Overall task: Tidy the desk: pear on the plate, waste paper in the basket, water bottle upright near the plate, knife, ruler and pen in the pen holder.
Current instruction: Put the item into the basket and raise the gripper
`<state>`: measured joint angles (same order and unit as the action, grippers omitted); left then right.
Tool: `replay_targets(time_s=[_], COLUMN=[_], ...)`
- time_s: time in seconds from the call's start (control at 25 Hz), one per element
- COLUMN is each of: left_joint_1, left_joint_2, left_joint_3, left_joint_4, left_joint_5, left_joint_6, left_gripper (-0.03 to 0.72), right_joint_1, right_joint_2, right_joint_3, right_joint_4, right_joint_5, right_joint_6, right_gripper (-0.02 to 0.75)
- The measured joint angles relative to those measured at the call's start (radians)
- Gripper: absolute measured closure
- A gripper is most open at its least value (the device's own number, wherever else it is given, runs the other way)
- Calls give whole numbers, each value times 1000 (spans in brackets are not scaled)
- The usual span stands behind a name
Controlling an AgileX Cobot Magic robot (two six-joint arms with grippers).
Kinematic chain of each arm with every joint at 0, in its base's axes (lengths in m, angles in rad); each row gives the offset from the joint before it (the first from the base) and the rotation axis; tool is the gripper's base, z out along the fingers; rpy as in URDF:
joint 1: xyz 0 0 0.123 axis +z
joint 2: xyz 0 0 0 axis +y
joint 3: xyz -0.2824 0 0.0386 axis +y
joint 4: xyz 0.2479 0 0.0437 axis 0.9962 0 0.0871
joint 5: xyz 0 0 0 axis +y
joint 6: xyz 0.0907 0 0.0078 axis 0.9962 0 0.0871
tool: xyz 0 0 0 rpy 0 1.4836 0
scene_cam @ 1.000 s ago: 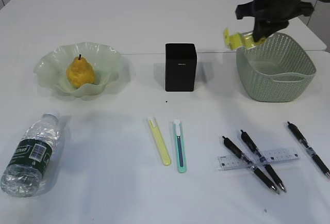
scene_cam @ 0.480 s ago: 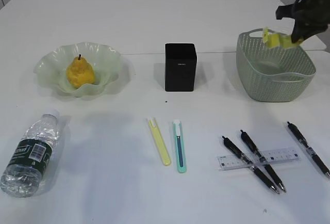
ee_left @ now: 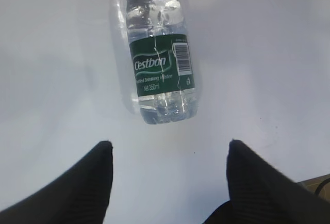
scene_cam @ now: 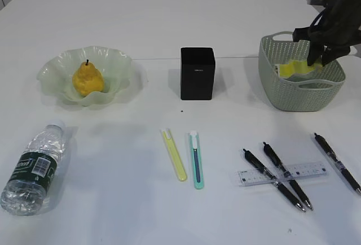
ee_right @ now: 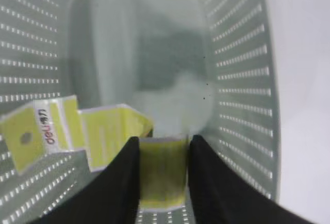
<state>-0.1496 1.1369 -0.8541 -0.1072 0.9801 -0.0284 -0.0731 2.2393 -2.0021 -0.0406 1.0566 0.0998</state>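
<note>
Right end effector (ee_right: pixel 163 175): inside the basket (scene_cam: pixel 302 93) at far right, fingers either side of the yellow waste paper (ee_right: pixel 82 131); grip or release unclear.
Left end effector (ee_left: pixel 167 154): open, empty, above the lying water bottle (ee_left: pixel 160 64).

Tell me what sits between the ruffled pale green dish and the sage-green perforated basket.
The matte black square pen holder stands between the dish and the basket, as the exterior view shows.

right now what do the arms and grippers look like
Both are black. The right gripper hangs on a dark, bulky arm with black cables looping beside it. The left gripper shows only two broad, rounded matte jaws with a faint ribbed texture. No markings visible.
</note>
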Motion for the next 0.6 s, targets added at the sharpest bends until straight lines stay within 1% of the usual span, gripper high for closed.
replay_targets(time_s=[0.12,0.24,0.44,0.6], left_joint_1=[0,0,0,0], left_joint_2=[0,0,0,0], left_joint_3=[0,0,0,0], left_joint_4=[0,0,0,-2], left_joint_5=[0,0,0,0], left_joint_6=[0,0,0,0], left_gripper=[204,204,205,206], right_joint_1=[0,0,0,0], right_joint_2=[0,0,-11,-78], right_joint_3=[0,0,0,0], right_joint_4=[-1,-1,-1,11], right_joint_5=[-1,1,23,49], right_joint_6=[1,2,3,5], right_gripper=[412,349,330,328])
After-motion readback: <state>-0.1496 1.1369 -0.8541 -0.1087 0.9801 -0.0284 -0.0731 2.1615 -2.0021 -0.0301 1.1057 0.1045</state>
